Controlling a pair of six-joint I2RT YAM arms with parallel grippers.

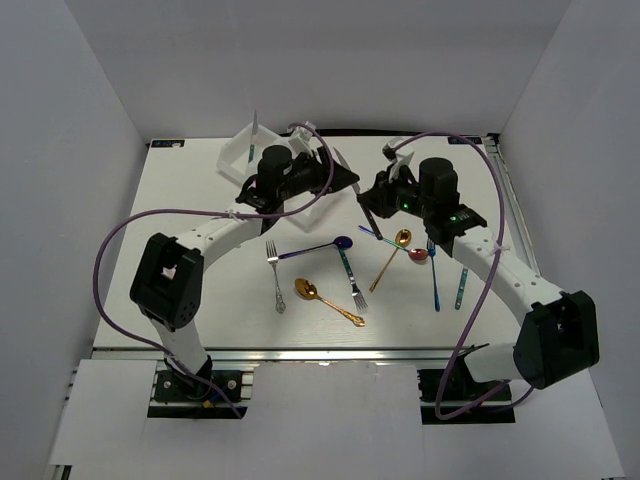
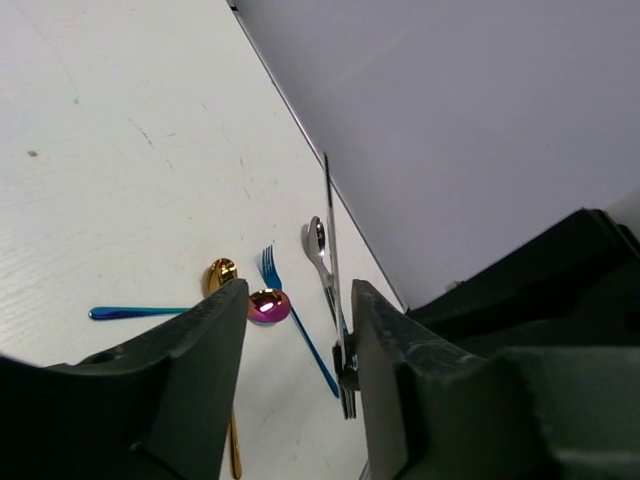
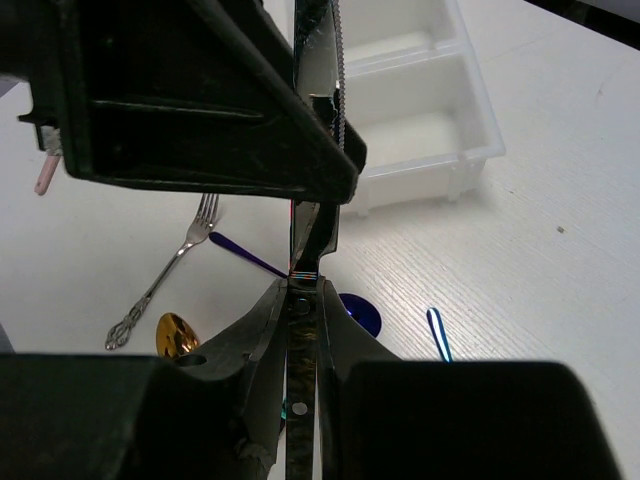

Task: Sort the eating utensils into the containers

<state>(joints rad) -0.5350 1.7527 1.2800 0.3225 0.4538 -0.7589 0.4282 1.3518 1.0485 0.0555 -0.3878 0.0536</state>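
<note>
Knife [image 3: 316, 50] clamped in right end effector [image 3: 303, 300].

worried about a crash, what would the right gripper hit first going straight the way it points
Most likely the left gripper: its black body crosses right ahead of the right gripper, whose jaws are shut on the knife. The white tray lies beyond. Depth is unclear.

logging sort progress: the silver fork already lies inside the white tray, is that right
Not quite: the silver fork lies on the table, outside the white tray, not inside it. The right wrist view shows the fork on the bare tabletop, apart from the tray.
</note>
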